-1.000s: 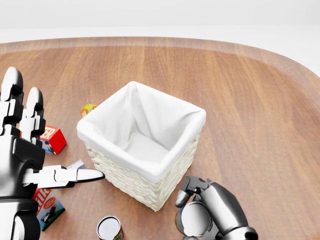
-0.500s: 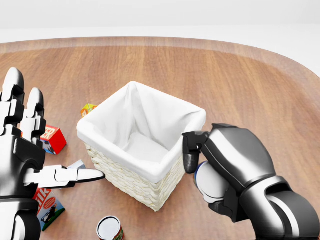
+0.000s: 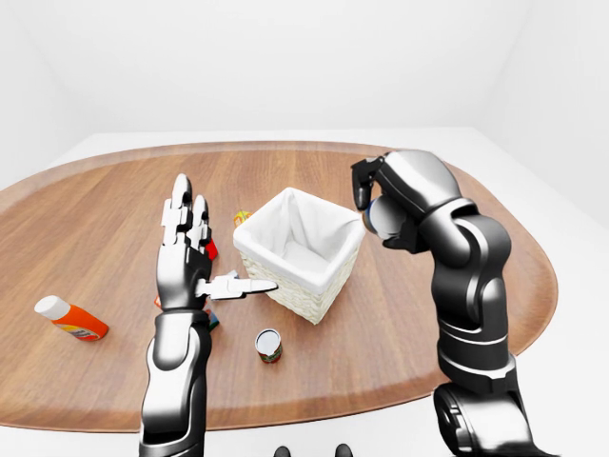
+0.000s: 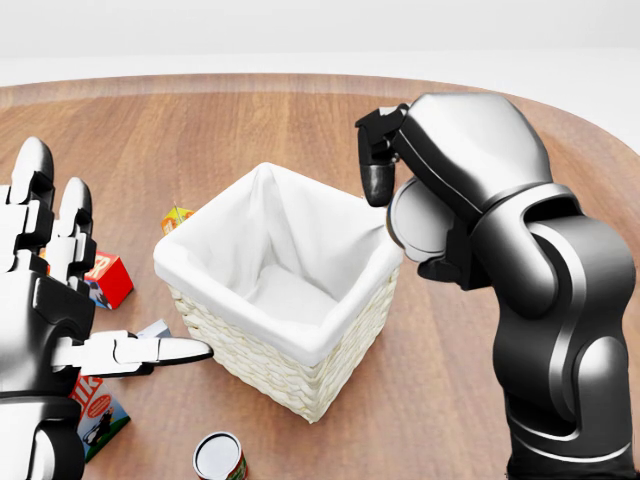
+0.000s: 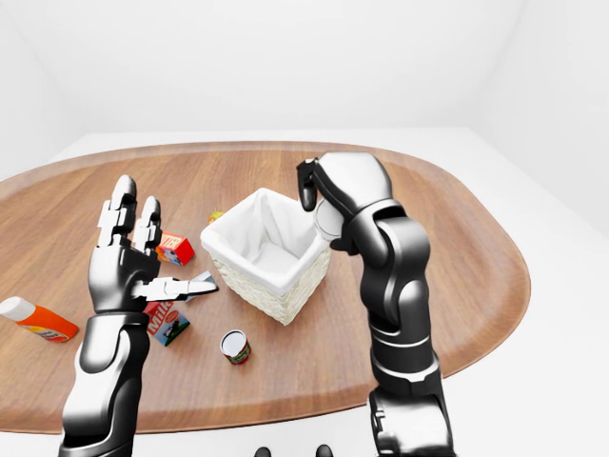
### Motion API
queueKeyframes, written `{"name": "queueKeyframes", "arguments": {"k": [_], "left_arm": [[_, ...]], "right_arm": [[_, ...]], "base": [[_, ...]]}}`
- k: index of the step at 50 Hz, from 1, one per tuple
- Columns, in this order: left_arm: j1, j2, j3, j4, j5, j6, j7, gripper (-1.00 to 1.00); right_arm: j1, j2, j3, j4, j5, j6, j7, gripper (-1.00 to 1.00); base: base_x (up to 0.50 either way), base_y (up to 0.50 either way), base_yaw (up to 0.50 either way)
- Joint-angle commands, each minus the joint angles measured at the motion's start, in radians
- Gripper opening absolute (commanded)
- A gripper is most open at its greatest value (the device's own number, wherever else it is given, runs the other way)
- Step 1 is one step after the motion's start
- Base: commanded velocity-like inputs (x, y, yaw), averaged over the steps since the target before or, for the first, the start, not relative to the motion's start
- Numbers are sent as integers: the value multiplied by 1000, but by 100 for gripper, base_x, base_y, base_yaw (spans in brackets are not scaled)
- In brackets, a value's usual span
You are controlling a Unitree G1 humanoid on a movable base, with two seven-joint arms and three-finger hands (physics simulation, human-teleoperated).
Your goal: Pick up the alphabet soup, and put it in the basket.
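My right hand [image 4: 392, 205] is shut on the alphabet soup can [image 4: 418, 226], whose grey end shows under the fingers. It holds the can in the air, level with and just right of the right rim of the white-lined wicker basket [image 4: 262, 362] in the head view. The basket stands at the middle of the wooden table and nothing shows inside it. My left hand [image 4: 62, 292] is open with spread fingers, left of the basket, and holds nothing.
A second can [image 4: 220, 457] stands below the basket. A red box [image 4: 106, 279], a milk carton [image 4: 98, 416] and a small orange box [image 4: 176, 217] lie left of the basket. An orange-and-white bottle [image 3: 71, 320] lies far left on the table [image 4: 480, 330].
My right hand has risen with the can from the table at the bottom of the head view up to beside the basket's right rim. The left hand has stayed still.
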Motion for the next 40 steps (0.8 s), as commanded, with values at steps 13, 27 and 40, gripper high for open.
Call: {"name": "queueKeyframes", "arguments": {"k": [13,27,40], "left_arm": [[1,-1,-5,-3,5,0,0,100],[-1,-1,-3,16,5,0,-2,100],[-5,0,-2,28,3,0,-3,100]], "right_arm": [[-434,-50,-24,693,529,0,-221,-100],[-619,-37,21,1138,649,0,-320,-100],[-712,12,58,1506,580,0,-326,-100]], "base": [[0,0,0],[0,0,0],[0,0,0]]}}
